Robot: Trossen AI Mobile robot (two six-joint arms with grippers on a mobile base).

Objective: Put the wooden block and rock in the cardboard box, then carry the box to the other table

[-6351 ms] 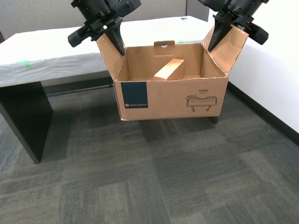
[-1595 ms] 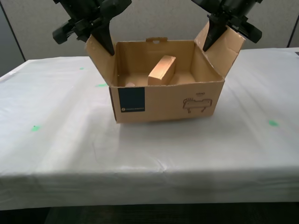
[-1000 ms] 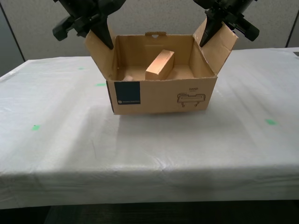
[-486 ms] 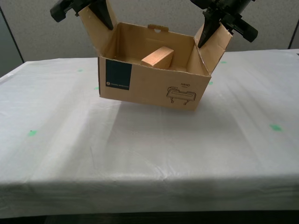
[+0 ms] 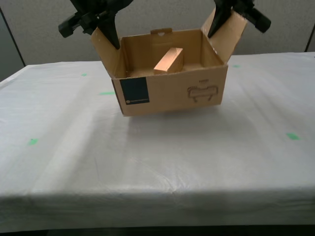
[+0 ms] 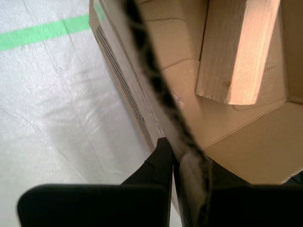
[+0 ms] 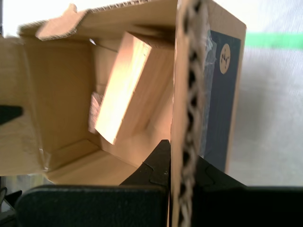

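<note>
Counts for you: one cardboard box (image 5: 167, 93), one wooden block (image 5: 169, 60), one rock (image 7: 96, 112), two grippers

My first gripper (image 5: 110, 42) has its jaws pinched together on the upright flap at the box end with the dark blue label (image 5: 134, 91). My second gripper (image 5: 216, 27) has its jaws clamped the same way on the flap at the opposite end

The block lies inside the box, tilted, with one end propped up. The rock is also in the box: in the first wrist view you see only a pale rough bit of it beside the block, the rest is hidden

The box is open-topped and hangs slightly askew over the other table (image 5: 147, 162), nearer its far edge than its near edge. Its base doesn't touch the cloth

The surface is a wrinkled white-grey cloth with five small green tape marks (image 5: 32, 141) in the exterior view. A grey partition wall (image 5: 162, 14) stands behind the far edge
</note>
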